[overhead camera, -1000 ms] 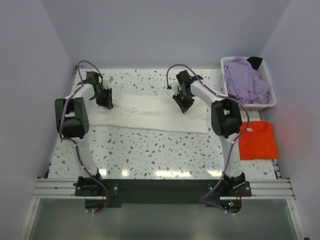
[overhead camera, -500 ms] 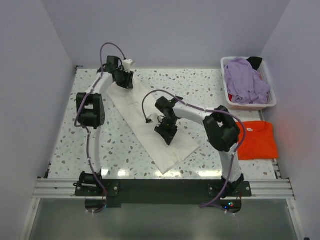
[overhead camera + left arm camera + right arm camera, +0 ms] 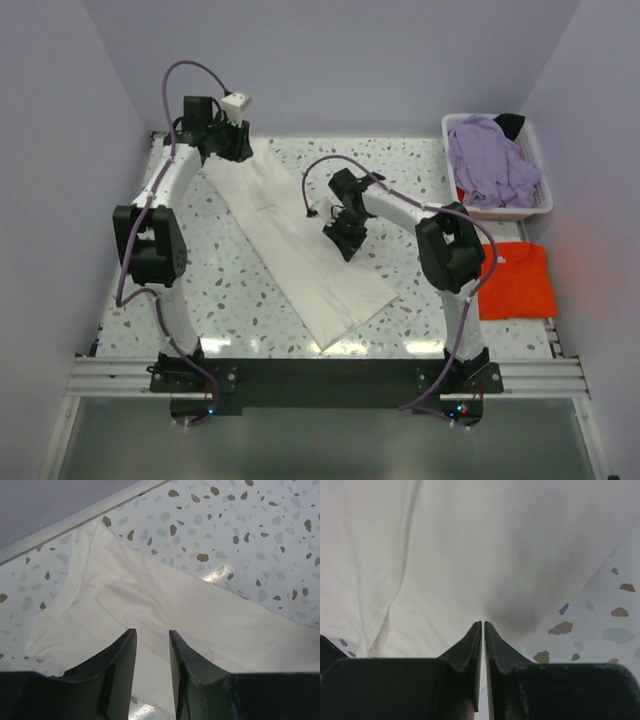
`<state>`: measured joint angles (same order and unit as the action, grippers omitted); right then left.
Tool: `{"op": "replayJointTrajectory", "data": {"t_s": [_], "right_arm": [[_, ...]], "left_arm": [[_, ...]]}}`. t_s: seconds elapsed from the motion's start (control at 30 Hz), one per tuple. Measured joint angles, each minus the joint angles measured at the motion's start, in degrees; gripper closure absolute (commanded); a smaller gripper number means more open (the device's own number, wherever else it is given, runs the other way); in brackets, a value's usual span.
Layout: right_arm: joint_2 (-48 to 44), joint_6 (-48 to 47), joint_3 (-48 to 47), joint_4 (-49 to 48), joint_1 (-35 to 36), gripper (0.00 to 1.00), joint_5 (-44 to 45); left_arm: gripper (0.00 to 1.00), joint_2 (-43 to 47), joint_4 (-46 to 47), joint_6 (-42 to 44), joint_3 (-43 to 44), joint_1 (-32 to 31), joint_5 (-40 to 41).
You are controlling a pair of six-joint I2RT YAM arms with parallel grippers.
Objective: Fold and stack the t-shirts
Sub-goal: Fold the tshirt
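The cream-white t-shirt [image 3: 300, 255], folded into a long strip, lies flat and diagonal from the table's back left to the front middle. My left gripper [image 3: 230, 148] hovers over its collar end [image 3: 75, 580], and in the left wrist view the gripper [image 3: 152, 631] is open with nothing between the fingers. My right gripper [image 3: 345, 243] sits at the strip's right edge, halfway along. In the right wrist view the gripper [image 3: 483, 623] is shut just above the cloth, and no fold shows between the jaws. An orange-red t-shirt [image 3: 515, 280] lies folded at the right. A lavender t-shirt [image 3: 488, 162] is heaped in the basket.
The white plastic basket [image 3: 503, 212] stands at the back right corner, with a dark item [image 3: 510, 123] at its far end. Walls close in the back and both sides. Speckled tabletop [image 3: 220, 290] shows to the left of the strip and in front of it.
The white shirt has swung from lying crosswise to lying diagonally. The left gripper moved to the back left and opened. The right gripper slid slightly forward along the strip's right edge and closed.
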<state>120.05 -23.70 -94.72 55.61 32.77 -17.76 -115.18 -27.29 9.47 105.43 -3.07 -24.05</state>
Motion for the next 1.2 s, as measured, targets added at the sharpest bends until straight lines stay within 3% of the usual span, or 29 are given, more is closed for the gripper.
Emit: {"op": "replayJointTrajectory", "data": {"t_s": [0.23, 0.4, 0.73, 1.0, 1.1, 1.2], "right_arm": [[0.7, -0.7, 5.5, -2.6, 2.2, 0.96, 1.8], [-3.1, 0.1, 11.7, -5.6, 4.3, 0.96, 1.6], [-7.4, 6.2, 21.4, -6.8, 11.7, 0.81, -11.8], [-12.1, 8.7, 18.8, -8.0, -2.1, 0.8, -15.8], [-11.3, 9.0, 12.2, -9.0, -7.4, 0.81, -13.6], [-8.4, 9.6, 4.3, -10.4, -9.7, 0.83, -10.5]], "left_arm": [[0.65, 0.0, -2.6, -0.4, -9.1, -0.1, 2.6], [0.65, -1.1, -4.2, -0.9, -10.6, -0.4, 5.0], [0.7, -11.8, -5.6, -0.4, -7.2, -5.8, 7.1], [0.72, -24.2, -5.9, -2.1, 11.3, -12.9, 5.6], [0.63, -28.5, -3.8, -3.5, 17.9, -14.3, 3.7], [0.58, -29.1, -1.4, -4.5, 18.5, -14.4, 2.9]]}}
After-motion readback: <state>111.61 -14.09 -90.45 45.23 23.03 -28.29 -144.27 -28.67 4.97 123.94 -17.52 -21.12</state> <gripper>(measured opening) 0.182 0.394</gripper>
